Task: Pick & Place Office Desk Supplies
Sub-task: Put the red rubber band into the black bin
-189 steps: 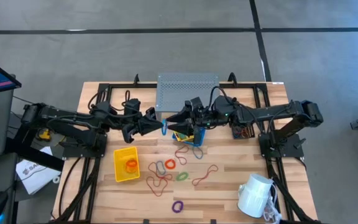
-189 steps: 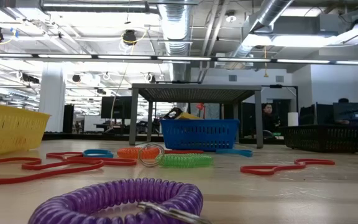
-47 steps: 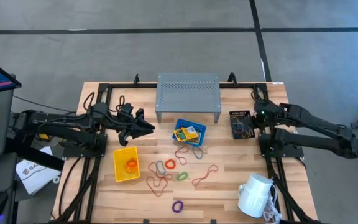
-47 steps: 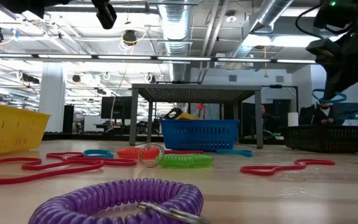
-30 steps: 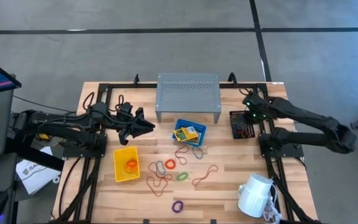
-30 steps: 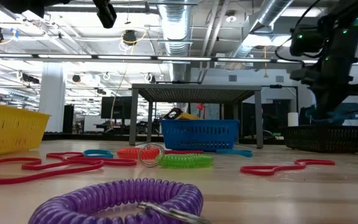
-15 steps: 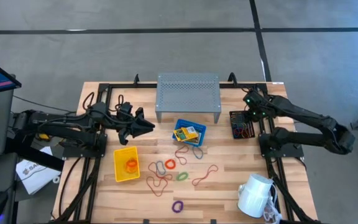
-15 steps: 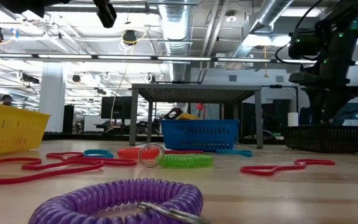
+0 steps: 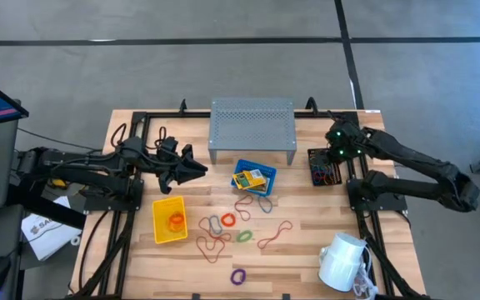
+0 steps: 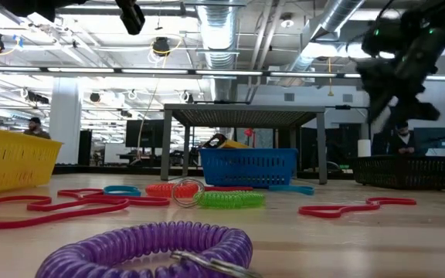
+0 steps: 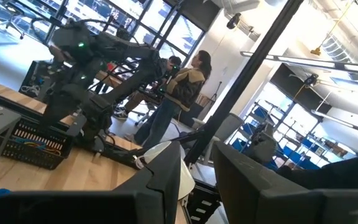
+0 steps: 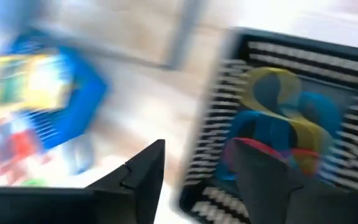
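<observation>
From above we see the yellow bin (image 9: 168, 221) holding an orange loop (image 9: 176, 221), the blue bin (image 9: 255, 179) holding yellow packets (image 9: 249, 177), and loose loops (image 9: 242, 236) around them. The right gripper (image 9: 333, 152) hovers over the black mesh bin (image 9: 324, 167). The right wrist view shows its fingers (image 12: 143, 174) parted and empty above blue and yellow bands (image 12: 278, 118) in that bin. The left gripper is partly open and empty.

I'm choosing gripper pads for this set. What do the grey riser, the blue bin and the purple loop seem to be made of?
Grey riser: likely painted sheet metal; matte, evenly perforated.
Blue bin: probably moulded plastic; bright uniform colour, slotted walls.
Purple loop: apparently soft plastic coil; glossy ribbed turns, with a small metal-looking ring.
</observation>
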